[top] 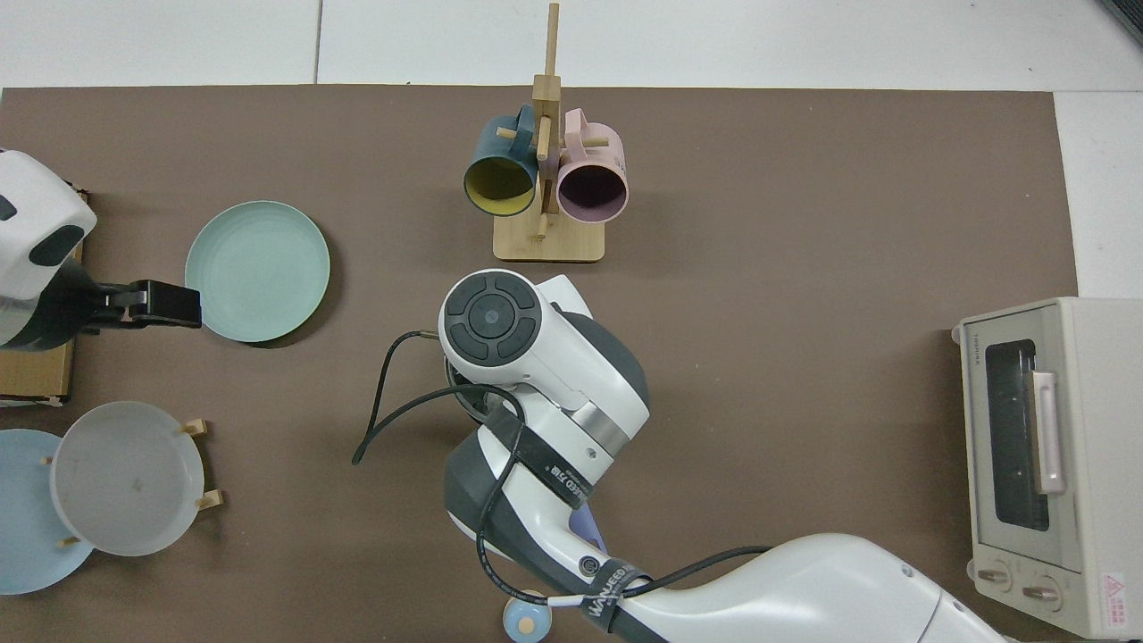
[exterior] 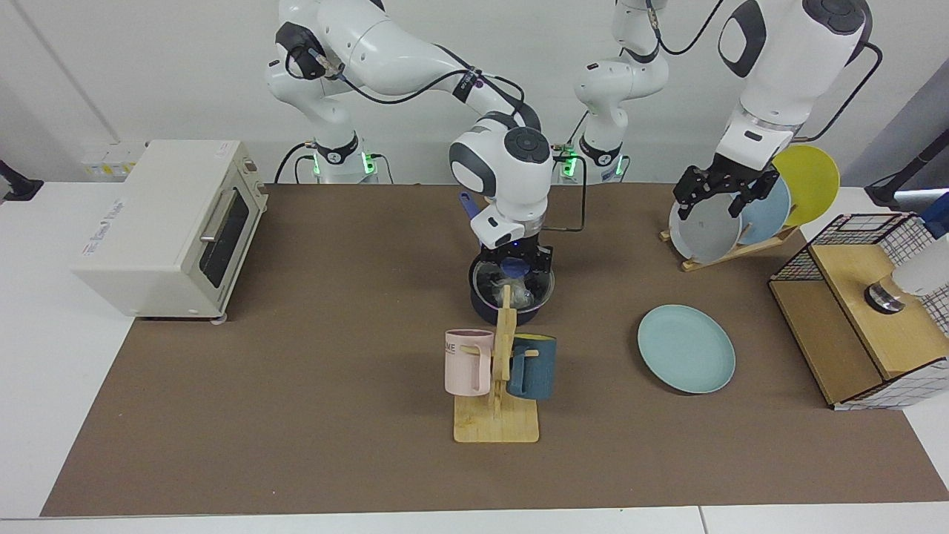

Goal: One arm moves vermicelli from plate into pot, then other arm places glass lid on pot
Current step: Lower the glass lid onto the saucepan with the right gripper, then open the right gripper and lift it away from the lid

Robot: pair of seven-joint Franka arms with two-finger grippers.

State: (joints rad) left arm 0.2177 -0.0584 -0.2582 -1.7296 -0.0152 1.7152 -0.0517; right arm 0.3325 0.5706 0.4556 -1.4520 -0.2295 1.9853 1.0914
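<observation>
The dark pot [exterior: 504,308] stands mid-table behind the mug rack, its blue handle [exterior: 467,206] pointing toward the arm bases. White vermicelli [exterior: 519,291] shows through the glass lid [exterior: 493,278], which lies on the pot's rim. My right gripper [exterior: 513,261], blue light at its wrist, reaches down from above and is shut on the lid's blue knob [exterior: 511,265]. In the top view this arm hides the pot and lid; only the handle [top: 586,536] shows. The teal plate [exterior: 686,348] [top: 257,271] lies bare. My left gripper [exterior: 713,202] [top: 174,304] hangs open in front of the plate rack, holding nothing.
A wooden mug rack [exterior: 498,386] with a pink and a dark teal mug stands just in front of the pot. A toaster oven [exterior: 167,226] sits at one table end. Opposite are a rack of upright grey, blue and yellow plates [exterior: 704,230] and a wooden box with wire basket [exterior: 864,326].
</observation>
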